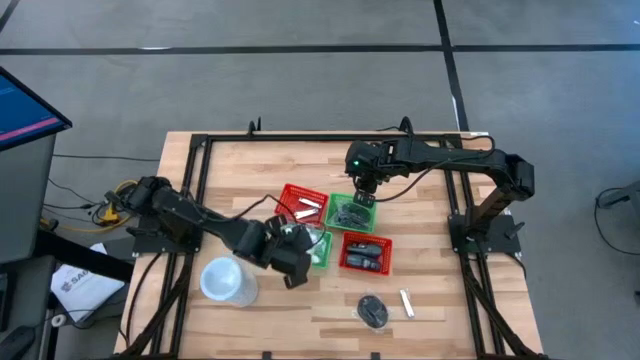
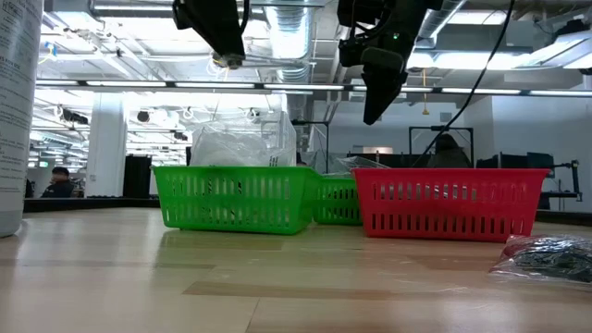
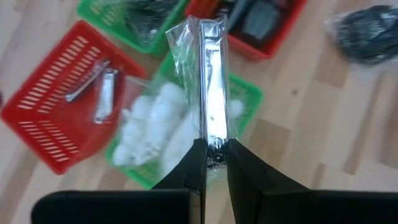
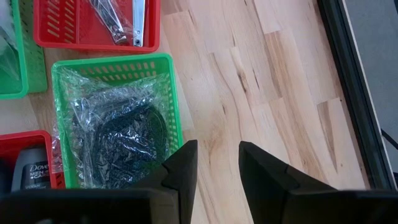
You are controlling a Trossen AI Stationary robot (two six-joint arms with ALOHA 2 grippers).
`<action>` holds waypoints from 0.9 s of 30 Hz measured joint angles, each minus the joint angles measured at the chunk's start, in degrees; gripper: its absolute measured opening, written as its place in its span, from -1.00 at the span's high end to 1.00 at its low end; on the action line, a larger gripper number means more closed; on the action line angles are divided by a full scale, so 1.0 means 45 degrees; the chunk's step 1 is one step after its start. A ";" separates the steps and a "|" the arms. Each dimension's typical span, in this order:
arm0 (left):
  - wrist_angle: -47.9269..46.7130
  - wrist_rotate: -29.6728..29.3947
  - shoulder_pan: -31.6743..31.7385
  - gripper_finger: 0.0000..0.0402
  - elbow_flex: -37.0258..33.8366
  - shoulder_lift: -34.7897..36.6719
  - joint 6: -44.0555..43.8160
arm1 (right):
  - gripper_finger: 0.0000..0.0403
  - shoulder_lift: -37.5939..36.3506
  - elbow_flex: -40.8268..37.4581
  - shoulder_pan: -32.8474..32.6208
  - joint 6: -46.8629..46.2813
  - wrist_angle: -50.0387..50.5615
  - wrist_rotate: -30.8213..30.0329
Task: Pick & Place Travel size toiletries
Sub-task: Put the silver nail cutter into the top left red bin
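Setting: butcher-block table (image 1: 250, 320) in a bright open workshop, four small baskets clustered mid-table.
White cup (image 1: 229, 281): standing near the left arm, apart from the sorting.
Left gripper (image 3: 214, 163): fingers clamped on a silvery clipper in clear wrap (image 3: 211, 93), hanging above the green basket of white packets (image 3: 155, 127), seemingly en route to the red basket holding like metal clippers (image 3: 93, 87).
Right gripper (image 4: 214, 163): fingers apart, empty, hovering beside the green basket of wrapped black bundles (image 4: 121, 140).
Readable writing: "Dove" on a dark bottle (image 4: 34, 171).
Loose items: one black bundle (image 1: 373, 311) and one silvery piece (image 1: 407, 303) are waiting near the table's front.
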State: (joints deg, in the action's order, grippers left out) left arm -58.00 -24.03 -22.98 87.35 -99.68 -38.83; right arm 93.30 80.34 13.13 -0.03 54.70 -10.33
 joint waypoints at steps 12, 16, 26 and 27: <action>-0.1806 0.0107 0.1747 0.86 -0.0005 0.0151 0.1360 | 0.46 0.0000 0.0000 0.0000 0.0000 -0.0018 0.0000; -0.1821 0.0290 0.2465 0.86 -0.0005 0.0364 0.2175 | 0.46 0.0000 0.0000 0.0000 0.0000 -0.0166 0.0000; -0.1730 0.0941 0.4313 0.86 -0.1002 0.1468 0.3438 | 0.46 0.0005 0.0000 0.0001 0.0142 -0.0273 -0.0001; -0.1683 0.1090 0.4529 0.86 -0.1192 0.1573 0.3582 | 0.46 0.0005 0.0000 0.0000 0.0143 -0.0280 -0.0005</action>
State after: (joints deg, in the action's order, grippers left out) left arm -65.58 -19.13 -2.60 81.99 -92.60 -22.72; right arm 93.32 80.34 13.13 0.61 53.44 -10.35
